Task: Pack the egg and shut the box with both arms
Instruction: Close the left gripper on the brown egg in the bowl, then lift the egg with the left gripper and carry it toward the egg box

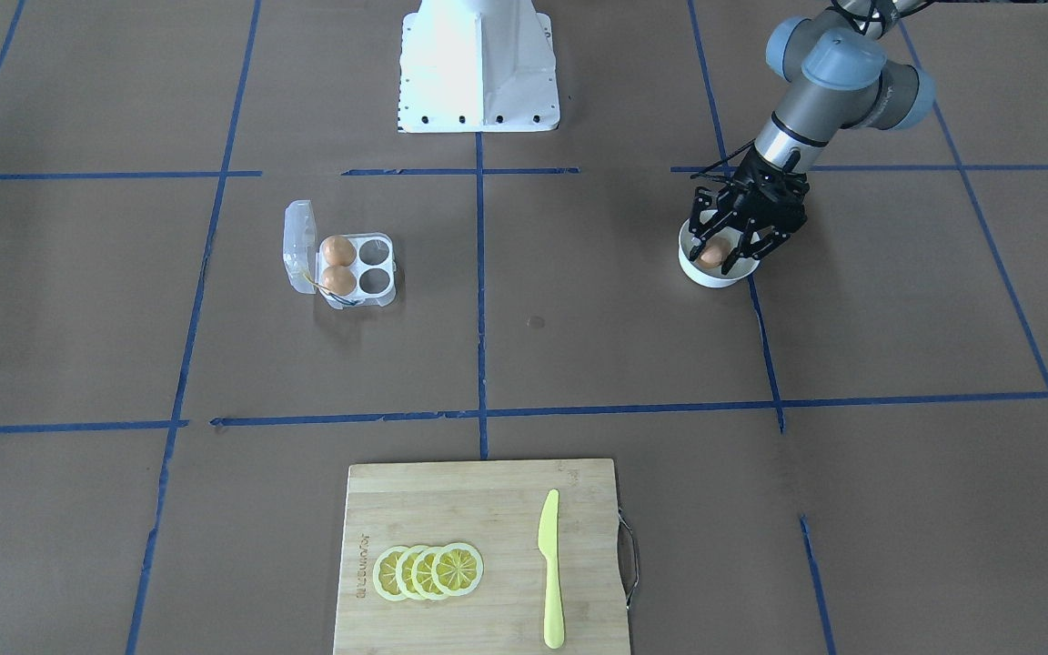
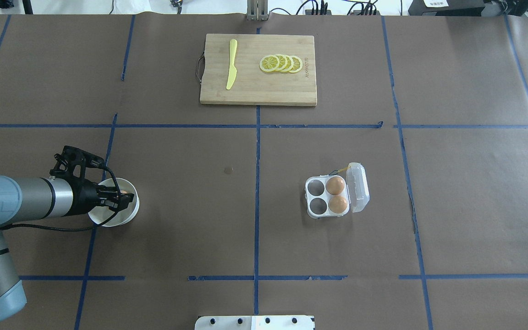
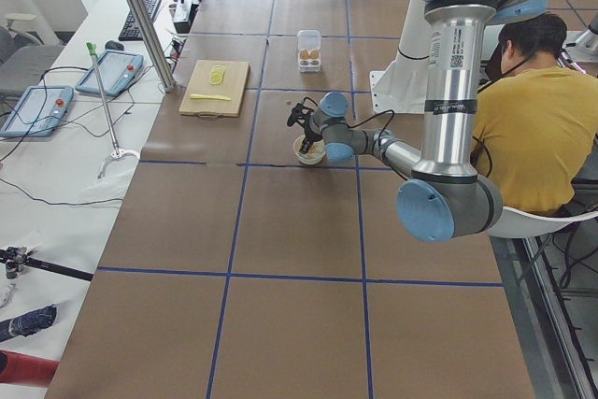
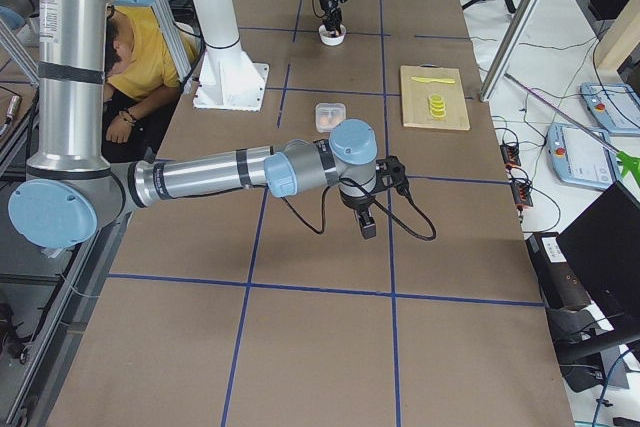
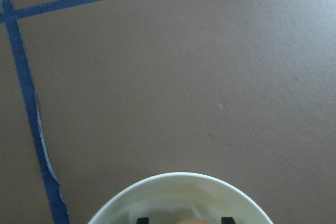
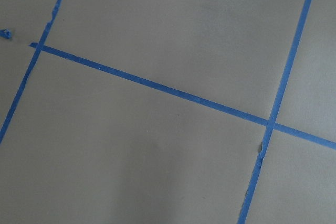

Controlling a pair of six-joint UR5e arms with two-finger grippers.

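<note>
My left gripper (image 1: 720, 255) reaches down into the white bowl (image 1: 715, 280). It is closed on a tan-brown egg in the bowl, with a finger on each side. The left wrist view shows the bowl's rim (image 5: 178, 179) and two fingertips (image 5: 227, 219) apart, with the egg's top (image 5: 191, 222) between them. The clear box (image 1: 369, 268) stands with its lid open. Two eggs (image 1: 337, 265) sit in the cells next to the lid, and the other two cells are empty. My right gripper (image 4: 368, 223) hangs over bare table, far from the box. I cannot tell if it is open or shut.
A wooden cutting board (image 1: 478, 509) with a yellow knife (image 1: 549, 569) and lemon slices (image 1: 428, 571) lies at the table's far side from the robot. The white pedestal base (image 1: 478, 68) stands behind. A person in yellow (image 3: 523, 119) sits beside the table.
</note>
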